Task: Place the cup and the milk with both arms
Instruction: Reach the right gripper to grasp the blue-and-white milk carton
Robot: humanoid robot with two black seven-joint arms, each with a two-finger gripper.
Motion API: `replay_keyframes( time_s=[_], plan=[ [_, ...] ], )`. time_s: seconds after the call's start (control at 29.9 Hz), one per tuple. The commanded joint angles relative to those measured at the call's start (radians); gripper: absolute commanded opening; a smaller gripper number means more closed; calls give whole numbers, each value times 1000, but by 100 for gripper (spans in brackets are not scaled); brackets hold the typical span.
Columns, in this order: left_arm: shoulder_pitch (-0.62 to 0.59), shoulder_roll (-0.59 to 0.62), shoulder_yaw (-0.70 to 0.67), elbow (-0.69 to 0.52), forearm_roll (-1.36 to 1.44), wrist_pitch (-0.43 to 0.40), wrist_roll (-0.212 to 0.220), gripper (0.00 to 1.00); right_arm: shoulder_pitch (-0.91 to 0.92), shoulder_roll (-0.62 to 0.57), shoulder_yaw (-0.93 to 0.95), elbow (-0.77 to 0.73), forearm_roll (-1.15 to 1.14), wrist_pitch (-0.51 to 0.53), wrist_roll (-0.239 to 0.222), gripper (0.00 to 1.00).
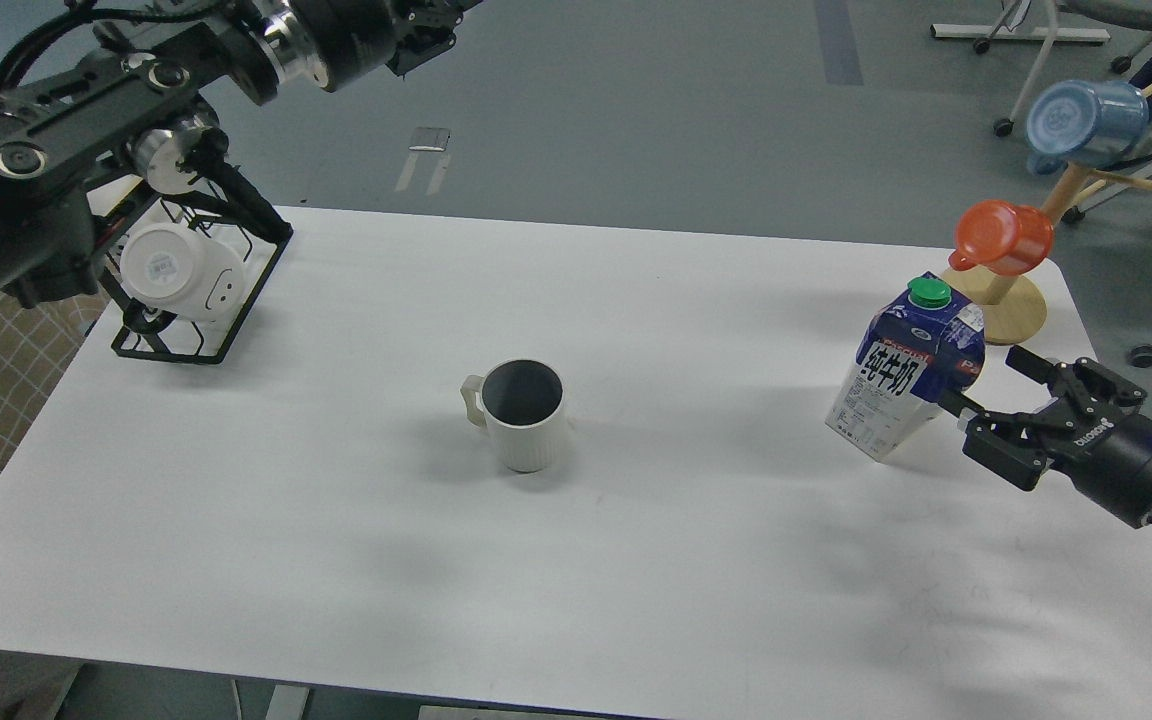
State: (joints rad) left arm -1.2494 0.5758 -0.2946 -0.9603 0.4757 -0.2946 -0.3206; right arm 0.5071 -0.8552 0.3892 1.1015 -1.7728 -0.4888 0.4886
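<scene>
Right claw (988, 392) stood spread at milk's (906, 368) 3 o'clock; best closed squarely on carton. Left claw (423, 40) state untellable.

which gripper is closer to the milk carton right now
Right. The right gripper sits open just beside the milk carton, fingers reaching toward its side. The left gripper is raised far off past the table's far left side.
</scene>
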Motion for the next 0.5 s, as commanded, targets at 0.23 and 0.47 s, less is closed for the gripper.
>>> replay_keyframes(
  time_s=[0.23,0.47],
  plan=[
    [8,4,0,-2,3,-1,0,94,34,50,0,-37,-11,0,0,21],
    [10,6,0,-3,4,-1,0,94,34,59,0,-37,-24,0,0,0]
  ],
)
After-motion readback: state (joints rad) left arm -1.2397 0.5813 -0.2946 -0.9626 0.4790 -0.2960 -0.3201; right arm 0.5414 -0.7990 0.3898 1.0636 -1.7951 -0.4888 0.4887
